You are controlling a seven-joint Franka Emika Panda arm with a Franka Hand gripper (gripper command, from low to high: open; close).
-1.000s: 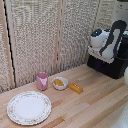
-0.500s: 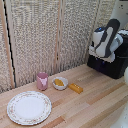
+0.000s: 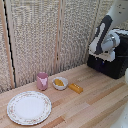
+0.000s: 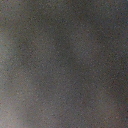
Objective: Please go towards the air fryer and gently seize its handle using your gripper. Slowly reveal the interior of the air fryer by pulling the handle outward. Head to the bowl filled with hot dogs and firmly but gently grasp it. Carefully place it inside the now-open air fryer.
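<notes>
Gripper at fryer front, 3 o'clock; jaws hidden, can't tell state. Wrist view blurred grey. Bowl w/ hot dogs mid-table, betw. pink cup & orange bar. Plate at 8.

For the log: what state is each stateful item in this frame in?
air fryer: front hidden by the arm, open or closed cannot be told.
tool: down at the air fryer, open or shut cannot be told.
bowl: upright on the table, holding hot dogs.
pink cup: upright beside the bowl.
plate: flat on the table.
</notes>
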